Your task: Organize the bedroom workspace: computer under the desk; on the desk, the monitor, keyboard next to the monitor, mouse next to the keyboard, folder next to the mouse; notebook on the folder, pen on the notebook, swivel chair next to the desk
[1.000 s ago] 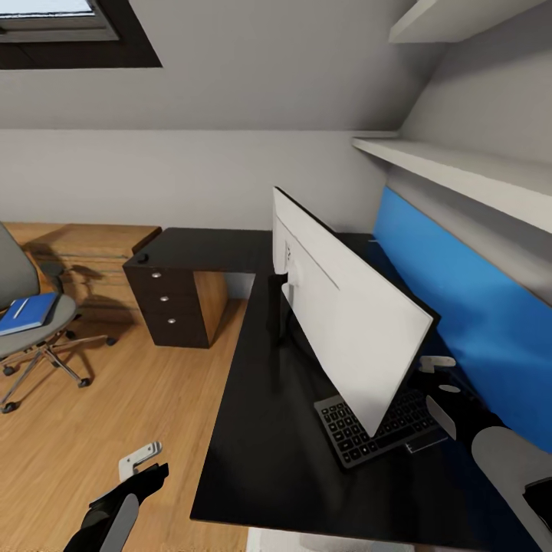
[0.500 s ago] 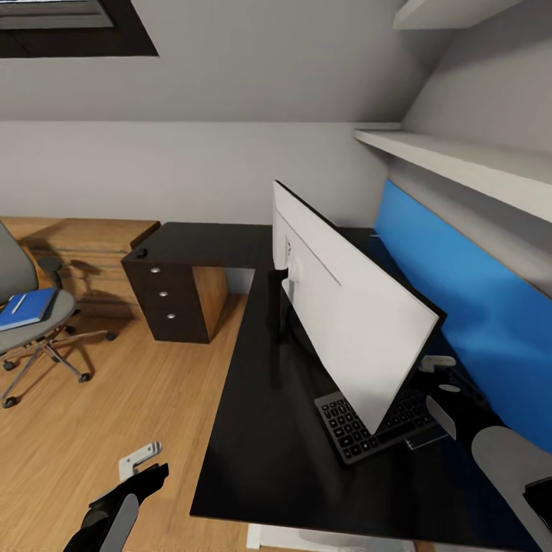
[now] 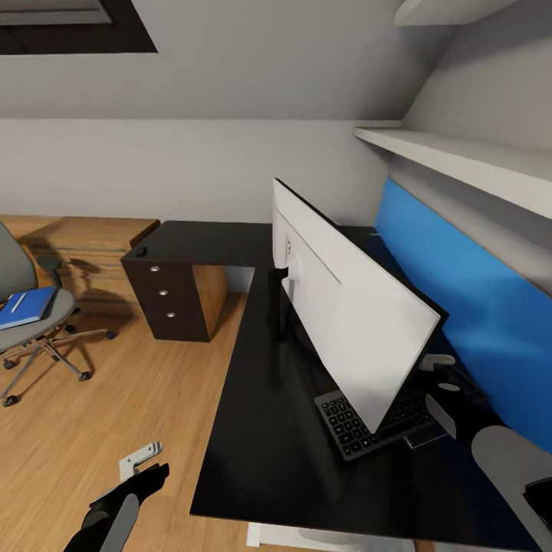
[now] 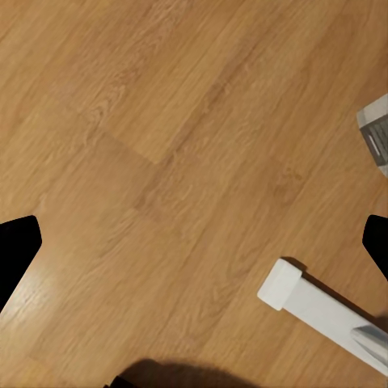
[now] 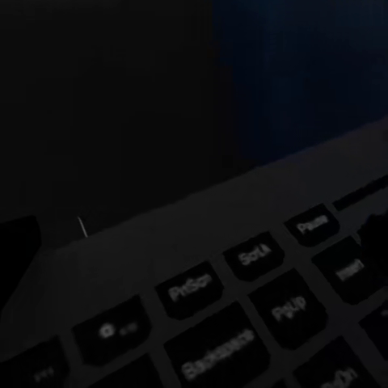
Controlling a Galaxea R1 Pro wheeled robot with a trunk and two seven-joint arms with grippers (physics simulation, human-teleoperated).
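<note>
The left gripper (image 3: 142,458) hangs over bare floor, its opening unclear. The right gripper (image 3: 438,376) grips the keyboard (image 3: 360,425) on the desk (image 3: 261,429), behind the leaning monitor (image 3: 345,307). Far left, the folder (image 3: 27,307) lies on the swivel chair (image 3: 34,322).

Left pincer (image 3: 140,458) hangs low with fingers apart; right pincer (image 3: 438,374) reaches forward.

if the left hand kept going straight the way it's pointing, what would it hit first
Most likely the bare wood floor: the left hand hangs beside the desk, and its wrist view looks down on floorboards. A white desk leg lies off to one side, probably clear.
</note>
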